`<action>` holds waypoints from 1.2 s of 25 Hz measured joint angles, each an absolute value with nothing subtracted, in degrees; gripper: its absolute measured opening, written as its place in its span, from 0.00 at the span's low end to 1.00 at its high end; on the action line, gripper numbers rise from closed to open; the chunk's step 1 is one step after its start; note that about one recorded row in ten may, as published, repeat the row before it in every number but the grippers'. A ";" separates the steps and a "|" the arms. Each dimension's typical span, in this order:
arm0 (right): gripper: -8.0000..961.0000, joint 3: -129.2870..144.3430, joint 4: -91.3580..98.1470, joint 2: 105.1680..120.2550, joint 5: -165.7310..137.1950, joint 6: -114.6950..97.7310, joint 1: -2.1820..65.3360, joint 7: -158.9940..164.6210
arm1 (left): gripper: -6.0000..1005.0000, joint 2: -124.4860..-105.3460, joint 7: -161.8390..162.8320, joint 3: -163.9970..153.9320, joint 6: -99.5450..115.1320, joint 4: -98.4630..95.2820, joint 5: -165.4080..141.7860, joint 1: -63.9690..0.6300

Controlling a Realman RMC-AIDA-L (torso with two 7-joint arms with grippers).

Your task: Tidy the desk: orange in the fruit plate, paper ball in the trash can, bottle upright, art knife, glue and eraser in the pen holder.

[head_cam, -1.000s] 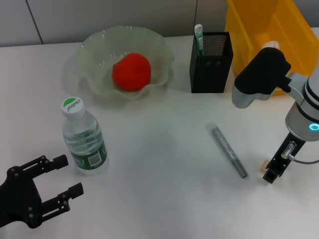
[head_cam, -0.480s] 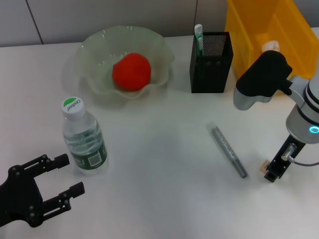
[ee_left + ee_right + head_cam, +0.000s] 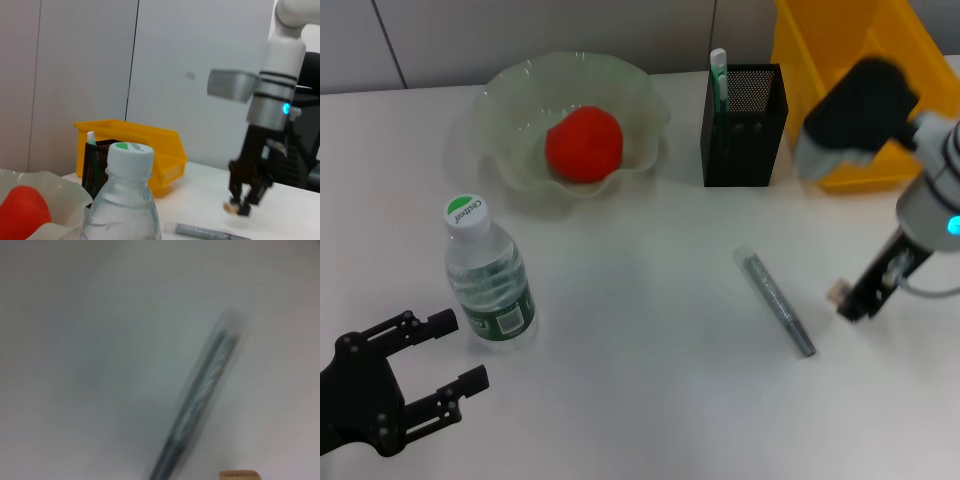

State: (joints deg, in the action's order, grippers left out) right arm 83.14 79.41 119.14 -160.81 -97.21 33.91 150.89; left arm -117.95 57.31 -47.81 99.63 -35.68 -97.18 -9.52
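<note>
Small tan eraser (image 3: 836, 293) pinched at the tips of the right gripper (image 3: 848, 303), jaws clenched on it, lifted clear of the worktop (image 3: 650, 330) just beside the grey art knife (image 3: 776, 301). Left gripper (image 3: 445, 395) parked near the upright bottle (image 3: 488, 276), jaws released. Cap lettering reads roughly "Cestbon".

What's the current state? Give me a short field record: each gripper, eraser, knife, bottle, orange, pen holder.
right gripper: shut on eraser, lifted above the table
left gripper: open, idle near the bottle
art knife: flat on the table, beside the right gripper
bottle: upright
orange: in fruit plate
pen holder: holds one green-and-white item
</note>
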 joint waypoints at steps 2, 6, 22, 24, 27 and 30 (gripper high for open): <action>0.28 80.24 84.00 119.14 -161.13 -97.94 33.85 150.06 | 0.70 -117.94 57.32 -47.81 99.63 -35.68 -97.16 -9.72; 0.29 75.07 93.58 119.17 -160.86 -94.21 32.96 148.41 | 0.70 -117.95 57.38 -47.81 99.56 -35.68 -97.14 -10.01; 0.31 79.86 80.71 119.29 -159.30 -61.37 32.66 143.02 | 0.70 -118.04 57.76 -47.21 99.22 -35.17 -97.15 -9.79; 0.32 80.69 79.67 119.29 -158.69 -59.40 32.62 142.39 | 0.70 -118.04 57.79 -47.20 99.22 -35.08 -97.18 -9.95; 0.32 81.19 78.29 119.29 -158.61 -57.81 32.65 141.93 | 0.70 -118.04 57.82 -47.19 99.16 -35.07 -97.13 -10.06; 0.33 81.64 77.67 119.32 -158.57 -56.04 32.36 141.54 | 0.70 -118.04 57.83 -47.19 99.15 -35.07 -97.10 -10.10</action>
